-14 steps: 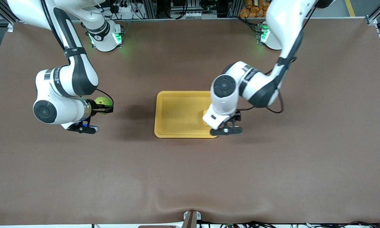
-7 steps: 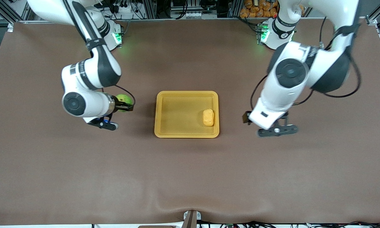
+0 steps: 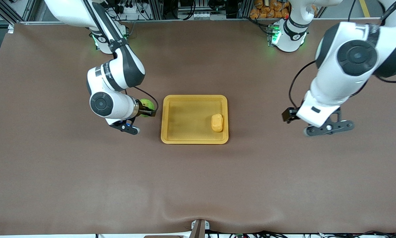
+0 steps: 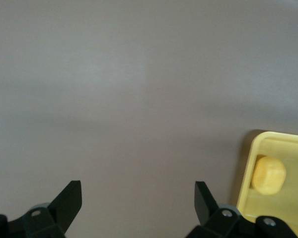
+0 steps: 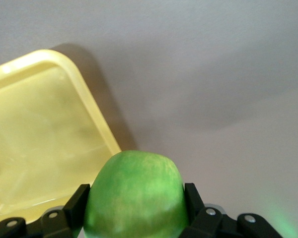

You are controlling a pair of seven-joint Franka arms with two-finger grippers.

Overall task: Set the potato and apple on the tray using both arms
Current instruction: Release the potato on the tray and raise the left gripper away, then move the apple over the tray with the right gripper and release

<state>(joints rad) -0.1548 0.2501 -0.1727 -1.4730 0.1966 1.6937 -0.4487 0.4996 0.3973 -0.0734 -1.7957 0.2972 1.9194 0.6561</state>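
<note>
The yellow tray [image 3: 171, 102] lies mid-table. The yellow-orange potato [image 3: 217, 122] rests in it, near the rim toward the left arm's end; it also shows in the left wrist view [image 4: 268, 174]. My right gripper [image 3: 149, 110] is shut on the green apple [image 3: 146, 105] and holds it over the table just outside the tray's rim at the right arm's end. In the right wrist view the apple [image 5: 134, 196] sits between the fingers [image 5: 78, 201], with the tray [image 5: 35, 124] close by. My left gripper [image 4: 137, 198] is open and empty, raised over bare table off the tray's other end [image 4: 248, 171].
The brown table mat [image 3: 198, 185] stretches wide around the tray. Cables and equipment line the edge by the arm bases [image 3: 198, 10].
My right gripper has carried the apple toward the tray. My left arm has let go of the potato in the tray and pulled away toward its own end of the table, rising.
</note>
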